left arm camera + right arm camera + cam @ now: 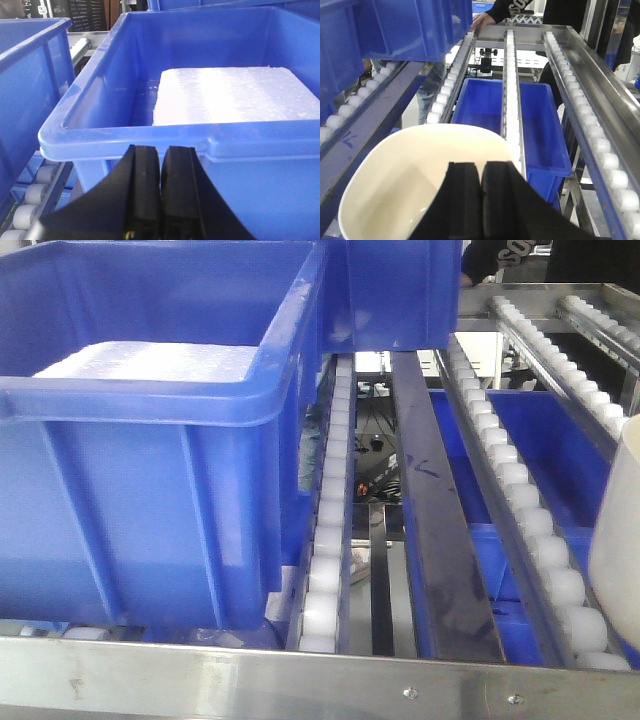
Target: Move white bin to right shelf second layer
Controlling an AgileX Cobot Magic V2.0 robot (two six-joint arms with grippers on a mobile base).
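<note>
Cream-white plastic fills the lower left of your right wrist view: the white bin (415, 180), glossy and smooth-walled with a rounded mouth, sits directly under and ahead of the right gripper (481, 200). Its black fingers look pressed together at the near rim, though whether they pinch the wall you cannot tell. Beyond the bin run the right shelf second layer's (512, 85) tracks of small white rollers in steel channels. Your left gripper (160, 200) is closed on nothing, just short of a blue crate (150, 140) holding a white foam slab (230, 95).
</note>
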